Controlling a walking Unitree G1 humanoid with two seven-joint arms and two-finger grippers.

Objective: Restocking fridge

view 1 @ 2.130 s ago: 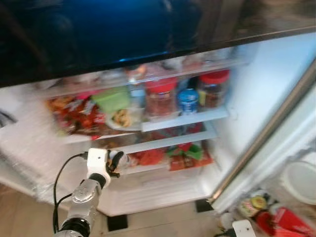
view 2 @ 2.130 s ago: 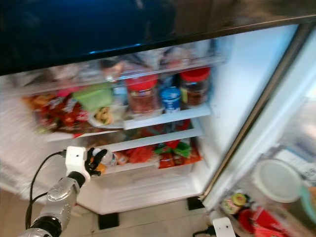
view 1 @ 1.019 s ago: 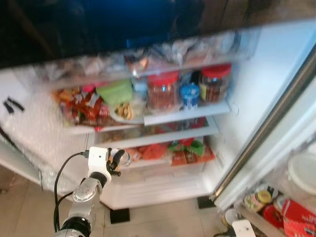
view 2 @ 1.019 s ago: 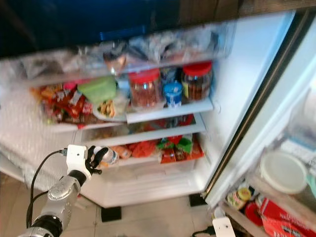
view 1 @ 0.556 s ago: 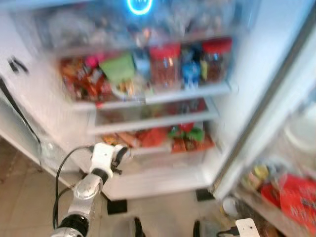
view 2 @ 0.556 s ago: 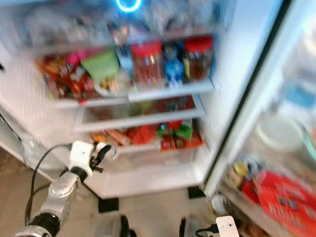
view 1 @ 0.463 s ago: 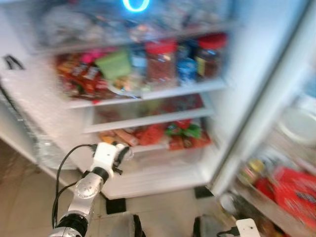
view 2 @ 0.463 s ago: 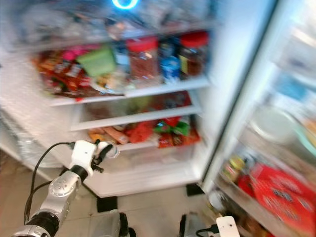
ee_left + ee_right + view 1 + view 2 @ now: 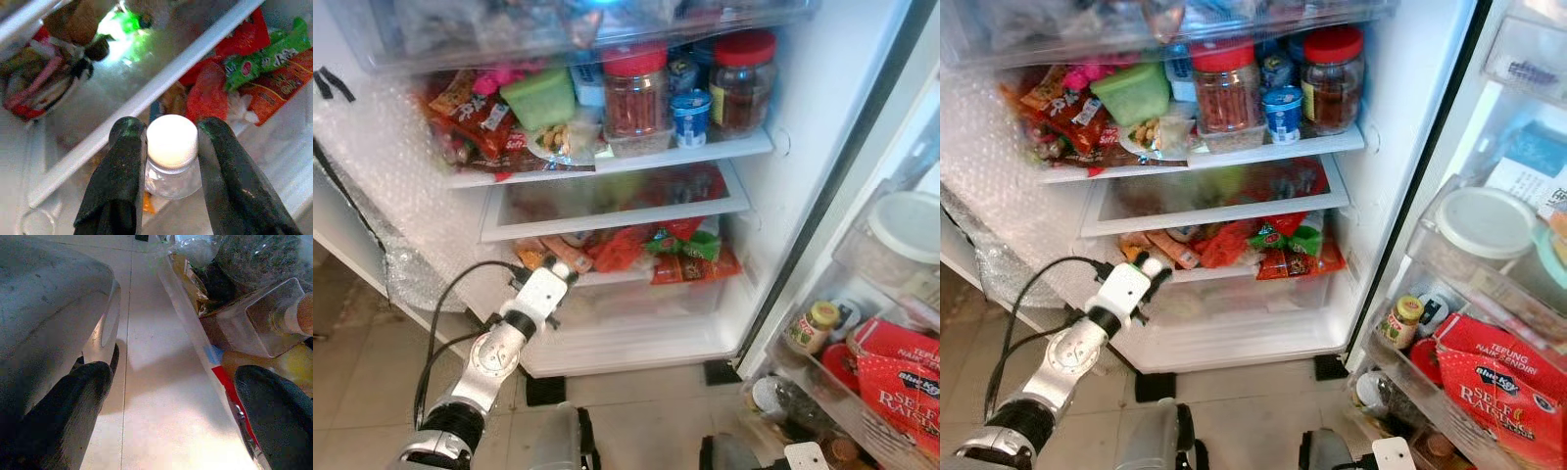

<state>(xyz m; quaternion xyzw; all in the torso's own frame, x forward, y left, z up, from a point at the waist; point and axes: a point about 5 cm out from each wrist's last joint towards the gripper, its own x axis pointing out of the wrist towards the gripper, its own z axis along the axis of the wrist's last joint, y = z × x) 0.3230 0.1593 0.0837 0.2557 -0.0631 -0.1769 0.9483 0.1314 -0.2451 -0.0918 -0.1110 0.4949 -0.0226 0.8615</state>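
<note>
The small clear plastic bottle with a white cap [image 9: 172, 147] is mostly hidden in the head views: only a pale spot shows at the tip of the left gripper [image 9: 558, 279], in front of the lower shelf of the open white fridge [image 9: 783, 196]. The left wrist view gives more. There the two black fingers [image 9: 122, 166] clamp the bottle just below its cap, one on each side, and the body of the bottle is partly hidden by the fingers, so its label and contents cannot be made out. Its long axis runs roughly upright across the fingers, with the cap pointing up.

Beyond the cap lie red and green snack packets [image 9: 244, 63] on the lower shelf, under a glass shelf [image 9: 617, 201] with a white front edge. The shelf above carries two red-lidded clear jars [image 9: 634, 93], a small blue tub [image 9: 690, 117], a green plastic container [image 9: 540, 96] and more red snack bags [image 9: 470, 113]. The top drawer is cut off by the frame.

The right gripper [image 9: 173, 411] hangs low over the pale tiled floor [image 9: 161, 382], its fingers wide apart and holding nothing, next to the door bin [image 9: 1430, 372] holding jars and a red packet of self-raising flour. The bin's lower contents are crowded and hard to tell apart.
</note>
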